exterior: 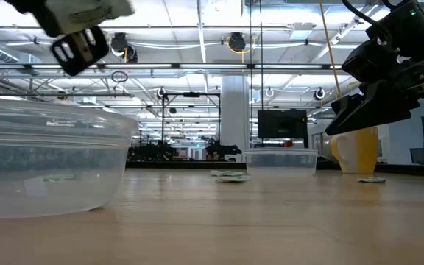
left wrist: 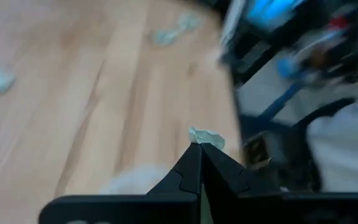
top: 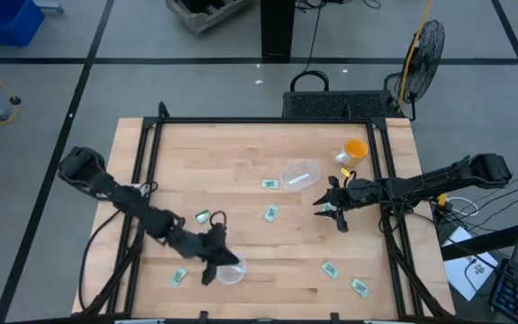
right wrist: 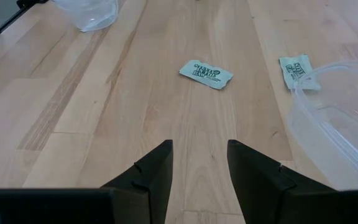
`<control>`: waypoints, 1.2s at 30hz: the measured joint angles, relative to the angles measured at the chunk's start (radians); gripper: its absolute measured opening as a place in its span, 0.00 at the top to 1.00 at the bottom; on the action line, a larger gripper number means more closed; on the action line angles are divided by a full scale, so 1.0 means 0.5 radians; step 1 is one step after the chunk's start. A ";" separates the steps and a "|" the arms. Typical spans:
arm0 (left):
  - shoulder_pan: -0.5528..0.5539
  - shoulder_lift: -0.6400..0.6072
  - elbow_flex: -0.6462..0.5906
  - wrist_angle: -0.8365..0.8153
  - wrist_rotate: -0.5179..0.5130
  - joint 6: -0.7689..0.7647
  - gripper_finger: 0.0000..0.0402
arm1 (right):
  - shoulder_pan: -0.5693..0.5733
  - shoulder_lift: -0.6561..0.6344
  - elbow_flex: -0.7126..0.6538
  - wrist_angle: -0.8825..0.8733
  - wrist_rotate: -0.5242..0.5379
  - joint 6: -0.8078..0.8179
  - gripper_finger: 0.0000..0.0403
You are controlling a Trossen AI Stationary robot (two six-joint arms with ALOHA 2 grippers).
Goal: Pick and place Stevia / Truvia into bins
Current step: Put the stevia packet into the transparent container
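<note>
Wood table [top: 241,153] | left gripper [left wrist: 199,149] pinches sachet [left wrist: 206,136] over 6 o'clock bowl [top: 229,271], likely to drop | right gripper [right wrist: 199,152] spread, aimed at loose sachet [right wrist: 206,73] beside 1 o'clock bowl [right wrist: 334,118]

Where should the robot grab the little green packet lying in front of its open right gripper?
Probably from straight above, pinching across its short width. The sachet lies flat on the bare wooden table with nothing touching it, so no edge sticks up to grab sideways. The right gripper is open and faces it; its fingers would likely need to press down and close.
</note>
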 joint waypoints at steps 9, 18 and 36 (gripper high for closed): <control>-0.054 0.292 0.385 -0.631 -0.029 -0.369 0.96 | 0.000 0.001 -0.001 -0.003 -0.001 0.002 0.64; -0.046 0.606 0.386 -0.663 0.177 -0.673 0.99 | 0.000 0.001 -0.001 -0.008 -0.001 0.000 0.64; 0.087 0.611 0.386 -0.579 0.566 -0.678 0.78 | 0.000 0.001 -0.001 0.000 -0.001 -0.033 0.64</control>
